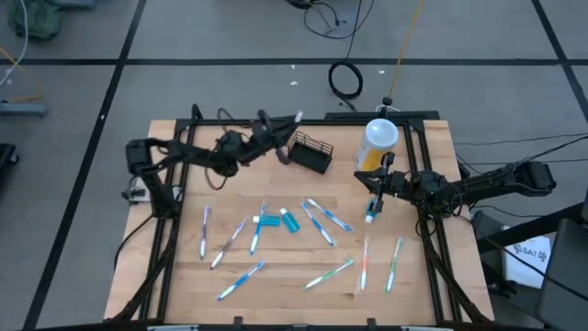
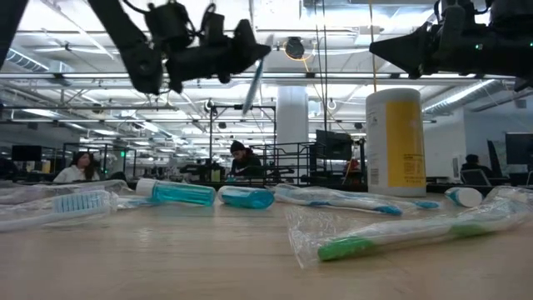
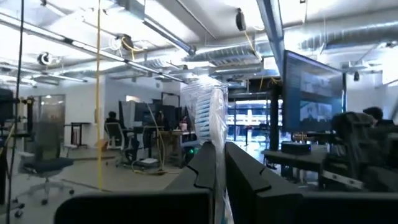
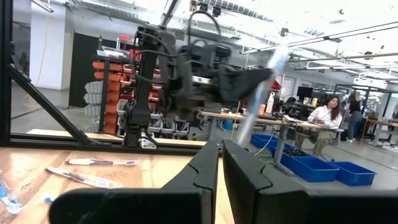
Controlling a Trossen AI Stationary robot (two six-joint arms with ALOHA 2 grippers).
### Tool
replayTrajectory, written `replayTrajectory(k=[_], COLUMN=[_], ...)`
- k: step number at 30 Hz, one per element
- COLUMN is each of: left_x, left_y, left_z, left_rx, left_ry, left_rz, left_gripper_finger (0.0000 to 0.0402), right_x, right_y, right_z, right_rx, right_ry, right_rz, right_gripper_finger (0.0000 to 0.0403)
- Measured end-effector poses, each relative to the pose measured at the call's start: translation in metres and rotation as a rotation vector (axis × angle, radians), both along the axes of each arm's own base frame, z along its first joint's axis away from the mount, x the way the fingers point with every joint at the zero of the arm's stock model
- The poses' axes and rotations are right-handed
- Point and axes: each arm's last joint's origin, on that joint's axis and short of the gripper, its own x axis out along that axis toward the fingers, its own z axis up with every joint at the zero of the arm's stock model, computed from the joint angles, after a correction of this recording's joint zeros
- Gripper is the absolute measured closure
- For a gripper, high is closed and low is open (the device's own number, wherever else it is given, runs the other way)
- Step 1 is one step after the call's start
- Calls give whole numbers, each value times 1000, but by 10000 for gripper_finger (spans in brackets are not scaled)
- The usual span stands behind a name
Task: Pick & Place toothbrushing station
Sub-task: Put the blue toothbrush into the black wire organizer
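Left claw [image 1: 278,147] clamps a wrapped toothbrush [image 1: 288,130] just beside the caddy [image 1: 311,152]

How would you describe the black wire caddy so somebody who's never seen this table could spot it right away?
Start at the tall yellow bottle with the white lid near the table's far edge. Just left of it, beside the left claw, sits the caddy. It is the only black wire-frame box; everything else nearby is wrapped toothbrushes and small tubes.

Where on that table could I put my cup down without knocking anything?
Bare wood lies along the table's left edge and the front right corner. The middle is crowded with wrapped toothbrushes; the back holds the caddy and bottle.
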Motion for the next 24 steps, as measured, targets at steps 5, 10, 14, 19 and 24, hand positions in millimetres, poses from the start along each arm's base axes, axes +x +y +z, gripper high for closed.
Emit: replayTrajectory(k=[5, 10, 14, 19, 24], left_x=[24, 41, 49, 50, 49], left_y=[23, 41, 53, 63, 67], left_z=[-3, -13, -24, -41, -43], left_rx=[-33, -20, -50, -118, -170], left_ry=[-32, -27, -21, 4, -5], left_rz=[13, 50, 62, 93, 85], left_gripper_finger=[392, 389, 390, 391, 390], right_x=[0, 0, 0, 0, 0], right_y=[0, 0, 0, 0, 0], right_z=[0, 0, 0, 0, -1], right_rx=[1, 1, 0, 0, 0], right_ry=[-1, 0, 2, 5, 12], right_rz=[0, 0, 1, 1, 1], right_gripper_finger=[383, 383, 383, 383, 383])
